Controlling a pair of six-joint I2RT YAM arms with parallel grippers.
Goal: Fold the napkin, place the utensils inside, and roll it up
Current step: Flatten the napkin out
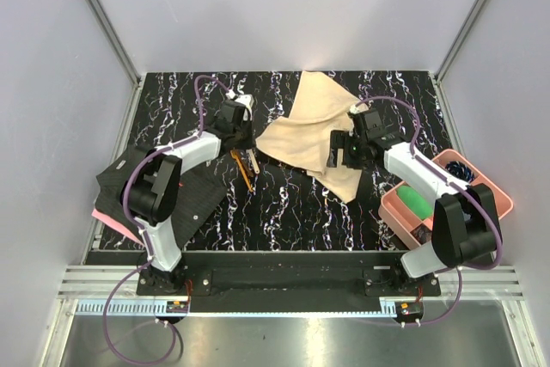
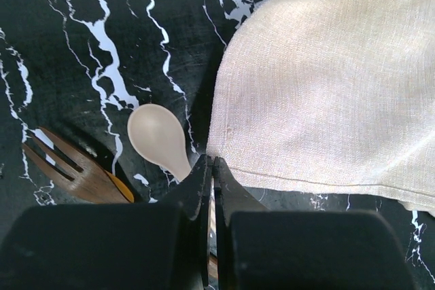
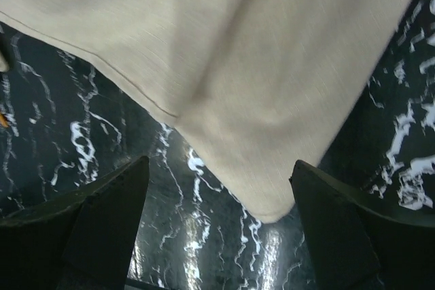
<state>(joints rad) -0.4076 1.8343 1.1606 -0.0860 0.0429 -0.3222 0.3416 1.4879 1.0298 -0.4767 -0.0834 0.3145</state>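
Right wrist view: right pincer (image 3: 219, 163) gapes empty over napkin (image 3: 224, 52) corner; left pincer (image 2: 209, 163) closed.

Napkin (image 1: 311, 129), fork (image 2: 68, 164), tray (image 1: 387, 210) on marbled table (image 1: 284, 212)

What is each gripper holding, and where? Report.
Right gripper: open, nothing held. Left gripper: shut on the corner of the napkin; an actual pinch cannot be told.

Pale spoon (image 2: 158, 135), handle beneath the closed left gripper (image 2: 211, 165); wooden fork (image 2: 68, 168) leftward, napkin (image 2: 326, 79) rightward.
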